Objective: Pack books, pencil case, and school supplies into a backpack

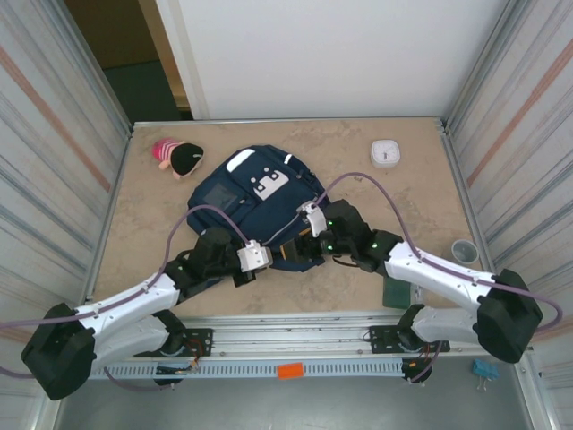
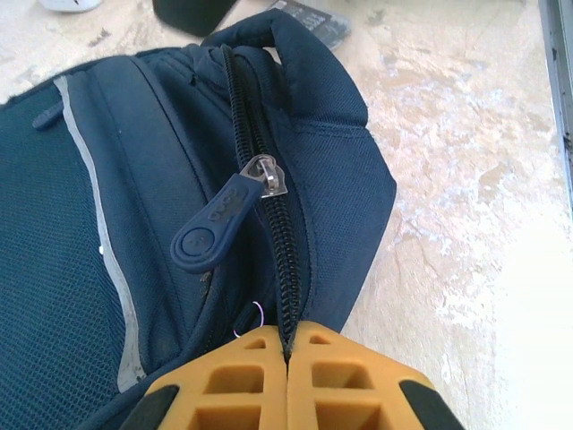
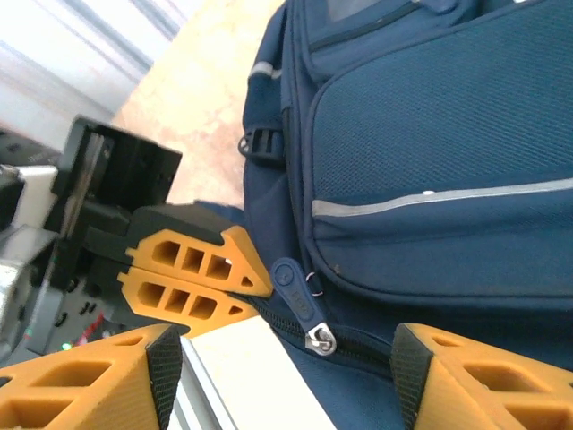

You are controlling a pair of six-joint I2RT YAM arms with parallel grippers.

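Note:
The navy backpack [image 1: 255, 193] lies flat in the middle of the table, front pocket up. My left gripper [image 2: 288, 354] is shut on the backpack's zipper seam at its near edge, just below the blue zipper pull [image 2: 215, 228]. In the right wrist view those shut orange fingers [image 3: 201, 273] pinch the seam beside the same pull [image 3: 295, 291]. My right gripper [image 3: 286, 367] stands open astride the zipper slider [image 3: 320, 339] without touching it. A dark green book [image 1: 397, 293] lies near the front edge, partly under the right arm. A pink-and-black pencil case [image 1: 179, 157] sits at the back left.
A white square device [image 1: 386, 153] rests at the back right. A small grey roll [image 1: 464, 251] stands by the right wall. Both arms [image 1: 134, 309] [image 1: 430, 273] converge over the backpack's near edge, and corrugated walls close in both sides.

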